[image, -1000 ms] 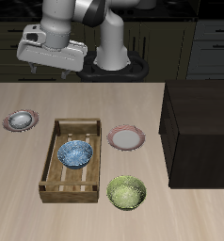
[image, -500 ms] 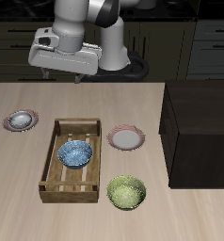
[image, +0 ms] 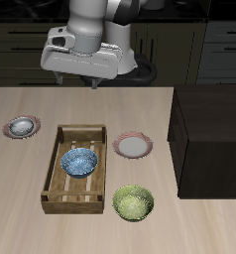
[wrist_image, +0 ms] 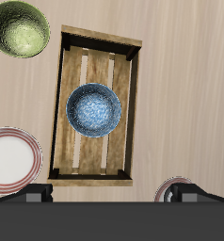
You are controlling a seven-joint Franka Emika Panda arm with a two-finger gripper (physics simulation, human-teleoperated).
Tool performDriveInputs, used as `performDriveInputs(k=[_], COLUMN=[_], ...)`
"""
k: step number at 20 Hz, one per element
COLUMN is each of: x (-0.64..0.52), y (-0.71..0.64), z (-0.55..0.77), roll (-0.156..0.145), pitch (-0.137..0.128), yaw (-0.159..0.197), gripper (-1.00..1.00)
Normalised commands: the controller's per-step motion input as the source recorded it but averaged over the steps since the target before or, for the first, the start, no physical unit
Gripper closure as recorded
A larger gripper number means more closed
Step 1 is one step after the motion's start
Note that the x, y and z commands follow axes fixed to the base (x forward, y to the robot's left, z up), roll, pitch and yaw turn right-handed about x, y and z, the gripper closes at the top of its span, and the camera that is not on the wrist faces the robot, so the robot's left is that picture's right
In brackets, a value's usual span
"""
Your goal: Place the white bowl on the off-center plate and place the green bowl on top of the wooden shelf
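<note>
The green bowl (image: 133, 202) is mottled yellow-green, and the patterned bowl (image: 79, 162) is speckled blue. The wooden shelf (image: 209, 139) is near-black brown, and the slatted tray (image: 57, 167) is pale wood.

We see a glossy white-and-grey arm (image: 102, 25) with rounded, bulbous segments, ending in a boxy pale-grey gripper (image: 77, 81) with short dark fingers (wrist_image: 37, 193).

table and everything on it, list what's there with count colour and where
table: 1, pale wood
white bowl: 1, on a pink-rimmed plate near the table's side edge
empty plate: 1, pink rim, beside the tray
tray: 1, pale slatted wood, mid-table
blue bowl: 1, patterned, inside the tray
green bowl: 1, near the front edge
shelf: 1, near-black wood
gripper: 1, grey, raised above the table's back, holding nothing
</note>
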Motion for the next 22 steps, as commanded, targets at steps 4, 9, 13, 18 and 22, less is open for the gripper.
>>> performDriveInputs(k=[4,9,13,18,22], x=[0.25,0.31,0.24,0.34,0.23], y=[0.20,0.29,0.19,0.12,0.10], z=[0.04,-0.07,0.00,0.07,0.05], roll=[0.007,0.000,0.000,-0.016,-0.014], pitch=[0.005,0.024,0.006,0.001,-0.011], yaw=[0.001,0.001,-0.009,-0.010,0.006], gripper=[-1.00,-1.00,-1.00,-1.00,-1.00])
